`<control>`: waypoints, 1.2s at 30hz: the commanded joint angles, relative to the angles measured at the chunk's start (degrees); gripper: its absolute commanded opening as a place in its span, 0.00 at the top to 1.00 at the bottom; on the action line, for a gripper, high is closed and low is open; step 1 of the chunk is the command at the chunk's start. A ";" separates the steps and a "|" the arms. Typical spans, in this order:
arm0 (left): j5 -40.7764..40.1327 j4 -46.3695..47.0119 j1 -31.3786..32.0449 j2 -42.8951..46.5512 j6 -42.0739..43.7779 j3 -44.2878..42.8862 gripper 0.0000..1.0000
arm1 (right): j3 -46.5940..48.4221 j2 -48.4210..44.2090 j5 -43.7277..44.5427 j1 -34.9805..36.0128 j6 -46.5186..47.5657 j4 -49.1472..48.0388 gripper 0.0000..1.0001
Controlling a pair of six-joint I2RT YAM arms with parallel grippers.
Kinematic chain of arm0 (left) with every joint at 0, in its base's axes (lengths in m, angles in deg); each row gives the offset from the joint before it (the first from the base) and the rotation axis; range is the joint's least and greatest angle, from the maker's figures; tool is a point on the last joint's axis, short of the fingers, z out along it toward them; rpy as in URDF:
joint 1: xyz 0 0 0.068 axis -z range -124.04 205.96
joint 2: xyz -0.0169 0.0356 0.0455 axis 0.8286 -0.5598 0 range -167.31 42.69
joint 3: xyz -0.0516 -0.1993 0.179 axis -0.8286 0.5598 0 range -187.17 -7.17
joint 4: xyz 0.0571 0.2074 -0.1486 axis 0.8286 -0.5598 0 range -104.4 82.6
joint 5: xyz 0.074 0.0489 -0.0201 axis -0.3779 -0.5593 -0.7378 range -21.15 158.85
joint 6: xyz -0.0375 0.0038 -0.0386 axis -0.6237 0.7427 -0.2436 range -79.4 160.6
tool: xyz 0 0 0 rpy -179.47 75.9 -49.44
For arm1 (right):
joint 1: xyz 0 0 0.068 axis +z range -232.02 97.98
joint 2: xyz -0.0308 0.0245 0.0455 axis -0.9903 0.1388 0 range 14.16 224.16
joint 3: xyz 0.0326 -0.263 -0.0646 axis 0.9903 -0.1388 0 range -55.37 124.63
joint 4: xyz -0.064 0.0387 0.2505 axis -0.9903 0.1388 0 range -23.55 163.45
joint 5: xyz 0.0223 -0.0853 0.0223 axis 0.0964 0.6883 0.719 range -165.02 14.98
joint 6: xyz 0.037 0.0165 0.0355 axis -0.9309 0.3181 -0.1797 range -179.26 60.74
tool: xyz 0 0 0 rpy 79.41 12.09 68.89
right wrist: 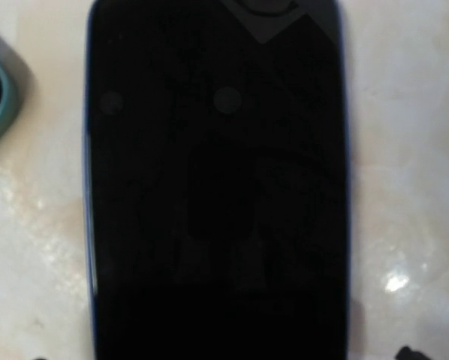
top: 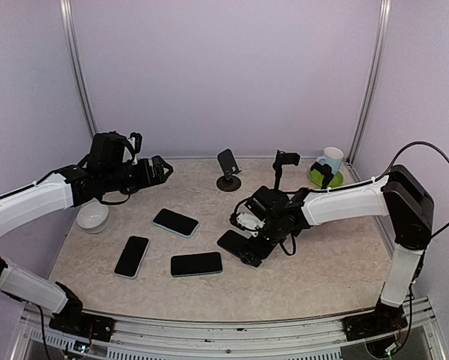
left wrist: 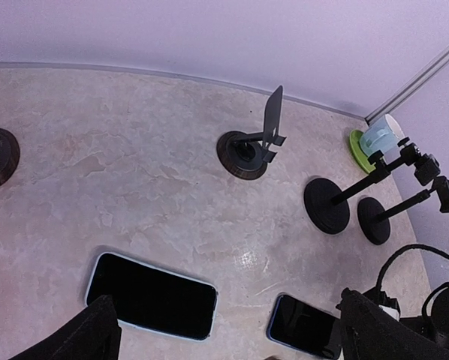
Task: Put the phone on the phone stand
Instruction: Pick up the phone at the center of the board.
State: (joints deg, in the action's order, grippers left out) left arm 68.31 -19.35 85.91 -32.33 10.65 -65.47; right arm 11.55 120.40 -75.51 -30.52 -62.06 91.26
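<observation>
A dark phone with a blue edge (right wrist: 217, 180) lies flat on the table and fills the right wrist view. My right gripper (top: 250, 252) hangs low over this phone (top: 230, 241), open, with its fingertips (right wrist: 408, 352) just outside the phone's long edges. The black phone stand (top: 228, 173) with a tilted plate stands at the back centre, empty, and also appears in the left wrist view (left wrist: 259, 141). My left gripper (top: 161, 169) is raised at the left, open and holding nothing, with its fingers (left wrist: 376, 330) framing the table far below.
Three more phones (top: 175, 222) (top: 132, 256) (top: 196, 264) lie left of the right gripper. Two tall clamp stands (top: 281, 169) (top: 326, 174) and a mug on a green plate (top: 329, 161) sit back right. A white bowl (top: 94, 217) is at the left.
</observation>
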 commanded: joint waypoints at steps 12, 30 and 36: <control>1.08 -1.61 -4.19 3.05 1.85 -0.53 0.01 | 3.64 4.42 -1.08 0.76 5.93 4.58 0.00; 1.85 -4.68 -5.79 4.44 3.29 -0.35 0.01 | 5.11 6.17 -3.13 -0.20 5.64 6.69 0.41; 1.77 -11.31 -7.57 4.71 6.38 -5.16 0.01 | 2.78 1.74 -1.30 -0.18 6.22 3.59 0.45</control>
State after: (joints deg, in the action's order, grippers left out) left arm 69.82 -25.38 79.92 -28.99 13.90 -66.08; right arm 15.99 124.94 -78.13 -30.61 -56.19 96.23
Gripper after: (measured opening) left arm 0.988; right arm 0.725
